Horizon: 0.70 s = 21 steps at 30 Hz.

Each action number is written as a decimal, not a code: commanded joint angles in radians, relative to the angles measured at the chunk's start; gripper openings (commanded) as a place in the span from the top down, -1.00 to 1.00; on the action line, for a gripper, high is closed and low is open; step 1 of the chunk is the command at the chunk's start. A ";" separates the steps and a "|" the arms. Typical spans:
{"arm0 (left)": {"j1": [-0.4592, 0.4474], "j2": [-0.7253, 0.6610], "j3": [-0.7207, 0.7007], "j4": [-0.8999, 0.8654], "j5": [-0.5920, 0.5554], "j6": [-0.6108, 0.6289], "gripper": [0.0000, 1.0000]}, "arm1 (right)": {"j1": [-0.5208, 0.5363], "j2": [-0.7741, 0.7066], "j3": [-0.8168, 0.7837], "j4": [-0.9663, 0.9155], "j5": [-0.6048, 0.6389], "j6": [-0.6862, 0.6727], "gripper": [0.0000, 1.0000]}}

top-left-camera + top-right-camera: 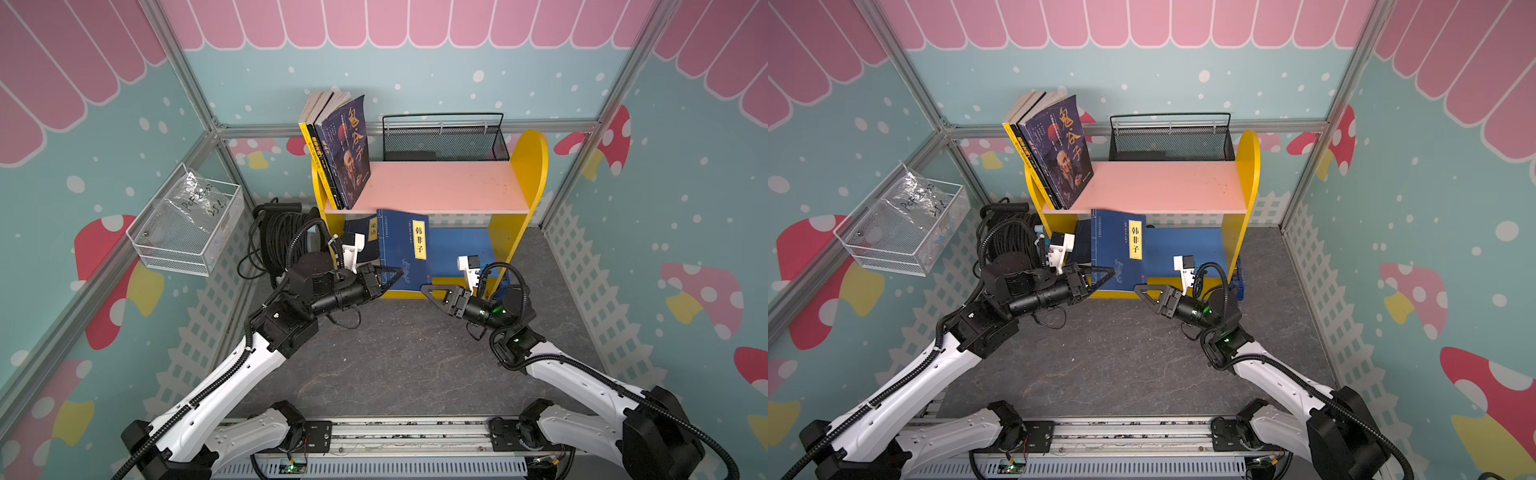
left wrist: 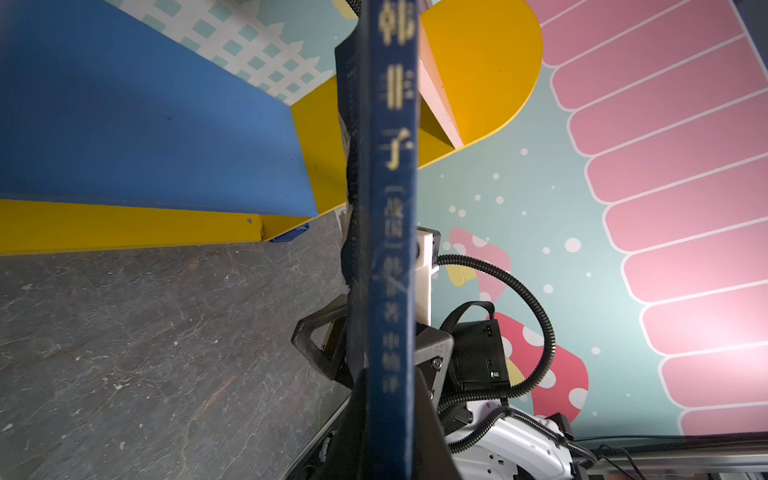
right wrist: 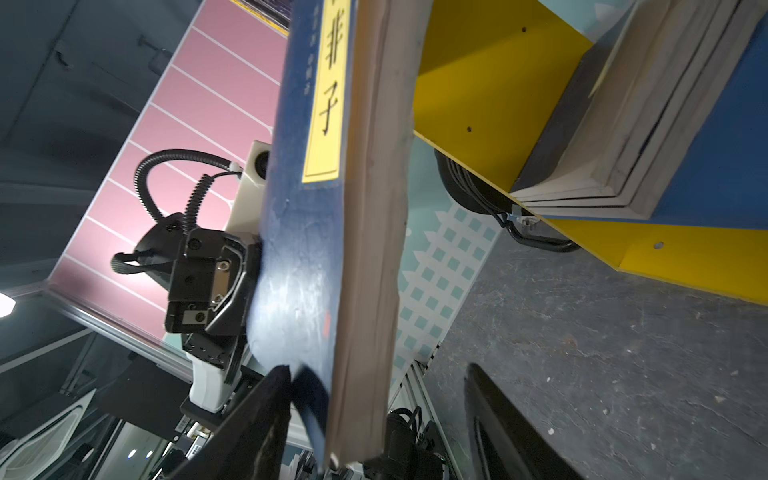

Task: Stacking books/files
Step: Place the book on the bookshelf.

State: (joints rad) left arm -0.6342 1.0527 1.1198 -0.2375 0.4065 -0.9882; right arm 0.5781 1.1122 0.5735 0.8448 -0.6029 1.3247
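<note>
**Both top views** showed the front cover of the navy book (image 1: 401,249) (image 1: 1117,249). It stood upright in front of the blue lower shelf (image 1: 461,249) of the yellow bookshelf (image 1: 530,174), which sat on the grey bench (image 1: 395,357). The left wrist view showed the navy book (image 2: 390,249) spine-on. Only the right wrist view showed its page edges, and deeper in the lower shelf the page edges of several leaning books (image 3: 615,145).

**Hands.** The left hand (image 1: 392,277) was clamped shut on the book's lower edge at the spine side. The right hand (image 3: 376,368) had its fingers parted on either side of the book's lower corner at the page side. One finger was just beside the cover and the other well clear, so it gripped nothing.

**Writing.**
- The held book's yellow label read 韩非子; the spine lettering was blurred.
- A second navy book (image 1: 365,232) on the lower shelf was labelled 论语.
- On the pink upper shelf (image 1: 436,187), at its left end, the purple book (image 1: 347,153) read 鬼谷子.
</note>
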 commanded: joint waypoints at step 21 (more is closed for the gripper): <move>0.012 -0.024 -0.029 0.157 0.080 -0.061 1.00 | 0.007 0.009 -0.096 0.411 0.036 0.217 0.63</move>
State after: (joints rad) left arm -0.6277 1.0477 1.1019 -0.1661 0.4538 -1.0229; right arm 0.5781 1.1271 0.4946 1.1709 -0.5770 1.4967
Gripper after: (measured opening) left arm 0.101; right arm 0.187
